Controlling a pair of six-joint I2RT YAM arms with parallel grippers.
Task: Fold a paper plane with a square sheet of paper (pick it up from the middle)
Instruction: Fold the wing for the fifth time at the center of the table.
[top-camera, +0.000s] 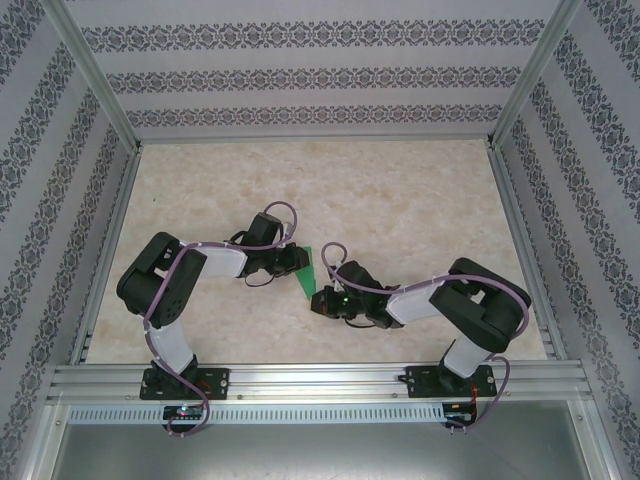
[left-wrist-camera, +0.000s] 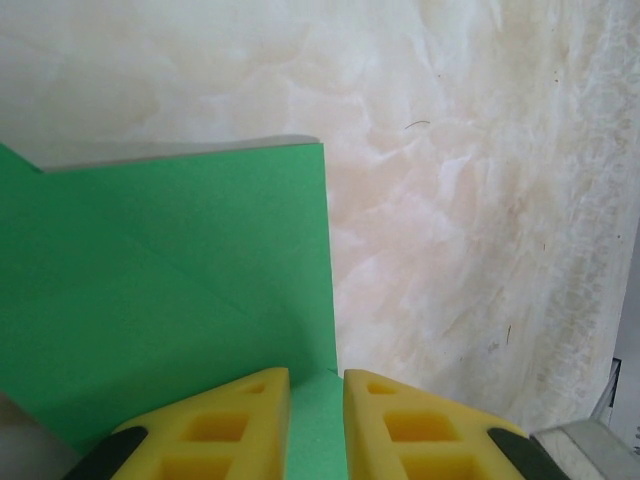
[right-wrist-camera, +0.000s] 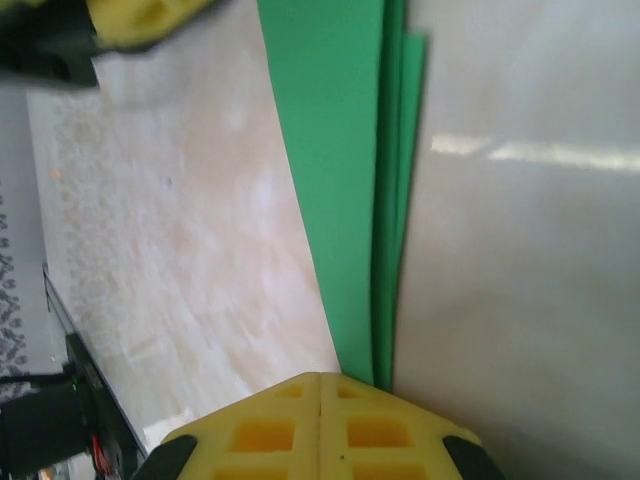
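Seen from above, two black and white robot arms reach inward over a cream, marble-patterned desk (top-camera: 400, 200). The desk is enclosed by walls of grey floral-striped panels (top-camera: 300, 70). A silver metal rail (top-camera: 320, 380) at the near edge carries both arm bases.

Between the two arms, near the middle of the desk, lies a bright green sheet of paper (top-camera: 308, 270). From this height it shows as a narrow green wedge. The left gripper (top-camera: 292, 258) is at its left edge and the right gripper (top-camera: 322, 298) is at its near tip.

In the left wrist view, the paper (left-wrist-camera: 180, 270) lies flat on the desk (left-wrist-camera: 470, 200) with a diagonal crease across it. Its straight right edge runs down towards the left gripper (left-wrist-camera: 316, 375). The yellow foam jaws stand slightly apart, and green shows through the narrow gap between them.

In the right wrist view, the paper (right-wrist-camera: 330, 150) shows stacked layers tapering down to the right gripper (right-wrist-camera: 320, 378), whose yellow jaws are pressed together. The paper meets the tip of one jaw, but it is unclear whether it is pinched. A yellow fingertip (right-wrist-camera: 150, 18) of the left gripper sits in the upper left corner, above the desk (right-wrist-camera: 180, 220).
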